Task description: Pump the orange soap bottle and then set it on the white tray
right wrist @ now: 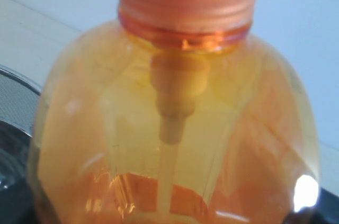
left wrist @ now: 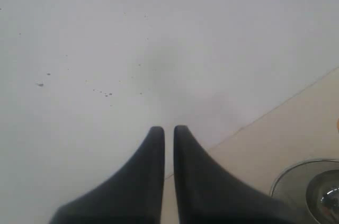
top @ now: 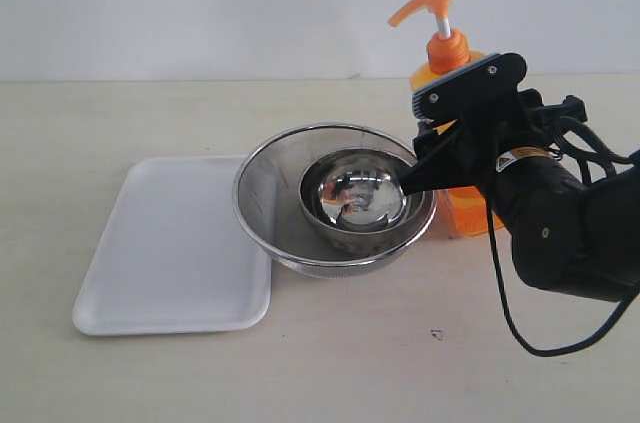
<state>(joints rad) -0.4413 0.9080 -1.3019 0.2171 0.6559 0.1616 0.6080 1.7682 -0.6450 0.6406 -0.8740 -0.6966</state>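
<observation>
Right jaws: my right gripper (top: 440, 168) is clamped on the orange soap bottle (top: 447, 51). A dark finger lies against each flank of its body, and in my wrist view the bottle fills almost everything.
Left jaws: my left gripper (left wrist: 168, 128) is closed on nothing, with only a thin slit between the two dark fingers (left wrist: 151, 171). It faces a pale wall (left wrist: 159, 33), away from the bottle.
Bottle position: it stands on the table (top: 350, 363), just beside the steel bowls on their right in the exterior view. I cannot tell whether it touches them.
Bottle axis: the long axis is vertical, base down and pump head on top.
Bottle heading: the orange spout points left in the exterior view, out over the bowls' side. The white stem shows below the head.
Bowls: a small shiny bowl (top: 355, 198) sits inside a wider mesh bowl (top: 262, 193).
White tray (top: 170, 253): it lies flat on the table, left of the bowls and close to the mesh rim. It is well apart from the bottle, with the bowls between them.
</observation>
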